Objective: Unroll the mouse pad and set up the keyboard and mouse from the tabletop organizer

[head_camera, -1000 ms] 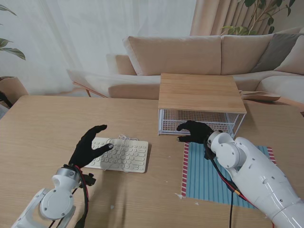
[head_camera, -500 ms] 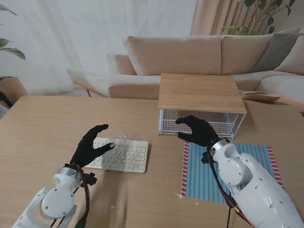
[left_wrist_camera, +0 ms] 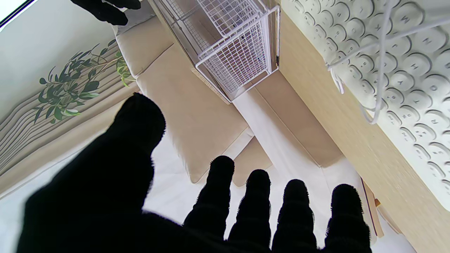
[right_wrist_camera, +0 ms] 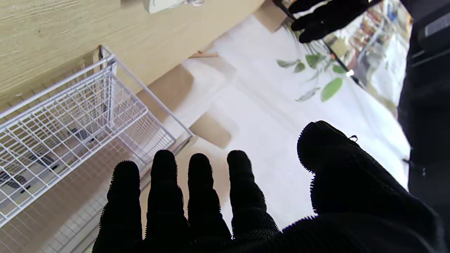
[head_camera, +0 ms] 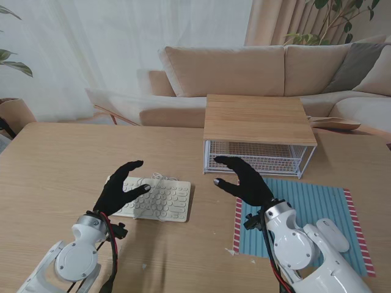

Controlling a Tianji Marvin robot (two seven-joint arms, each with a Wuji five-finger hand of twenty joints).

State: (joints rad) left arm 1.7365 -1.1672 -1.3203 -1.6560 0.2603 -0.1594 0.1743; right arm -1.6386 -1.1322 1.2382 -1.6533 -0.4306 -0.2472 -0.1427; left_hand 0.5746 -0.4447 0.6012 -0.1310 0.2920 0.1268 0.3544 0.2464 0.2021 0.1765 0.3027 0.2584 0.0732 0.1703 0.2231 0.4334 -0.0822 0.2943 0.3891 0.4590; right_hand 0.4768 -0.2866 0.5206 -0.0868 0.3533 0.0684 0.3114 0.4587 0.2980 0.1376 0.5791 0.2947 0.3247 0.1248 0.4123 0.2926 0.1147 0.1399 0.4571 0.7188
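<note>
Fingers spread and holding nothing, the right hand (head_camera: 246, 181) hovers over the table (head_camera: 49, 165) at the left edge of the striped mouse pad (head_camera: 305, 207), just in front of the wire organizer (head_camera: 259, 131) — its basket looks empty in the right wrist view. The mouse (head_camera: 332, 234) lies on the pad, nearer to me. The left hand (head_camera: 117, 190), also open and empty, hangs over the left end of the white keyboard (head_camera: 160, 199), whose cable (left_wrist_camera: 378, 66) trails across the keys.
</note>
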